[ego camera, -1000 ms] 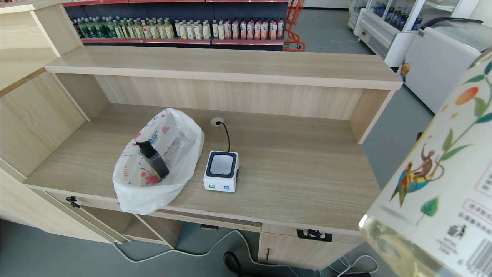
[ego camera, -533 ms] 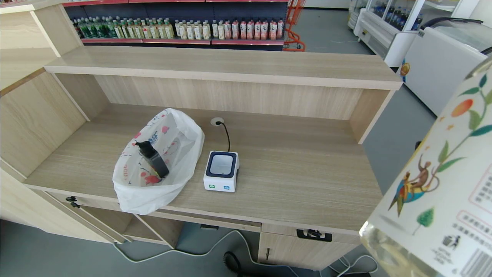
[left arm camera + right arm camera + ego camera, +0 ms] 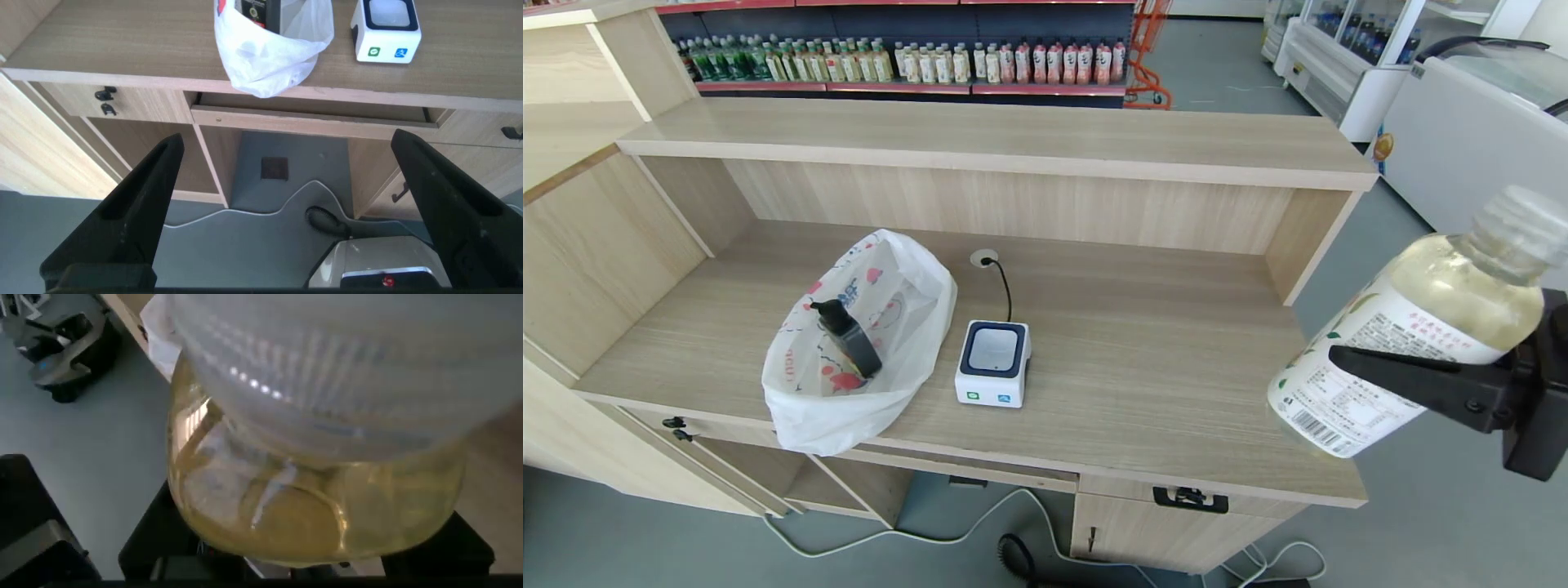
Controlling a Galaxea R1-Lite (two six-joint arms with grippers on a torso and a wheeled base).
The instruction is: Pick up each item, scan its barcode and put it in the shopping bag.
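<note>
A clear bottle [image 3: 1413, 343] of pale yellow drink, with a white printed label and a barcode near its base, hangs tilted off the counter's right end, cap up and to the right. My right gripper [image 3: 1388, 371] is shut on its middle. The right wrist view shows the bottle [image 3: 327, 465] from its cap end. A white barcode scanner [image 3: 994, 362] sits mid-counter. Left of it lies the open white shopping bag [image 3: 866, 359] with a black item [image 3: 849, 336] inside. My left gripper [image 3: 286, 204] is open, in front of the counter, higher than the bag [image 3: 270, 41] and scanner [image 3: 386, 28].
The wooden counter [image 3: 1160, 376] has a raised back ledge [image 3: 1013, 139] and side walls. A black cable [image 3: 1005, 290] runs from the scanner to a grommet behind it. Drawers [image 3: 319, 118] sit under the front edge. Drink shelves and white freezers [image 3: 1462, 122] stand beyond.
The bottle has moved away from the head camera and down to the left; its whole body, its cap and the right gripper's finger now show. Bag and scanner have not moved.
</note>
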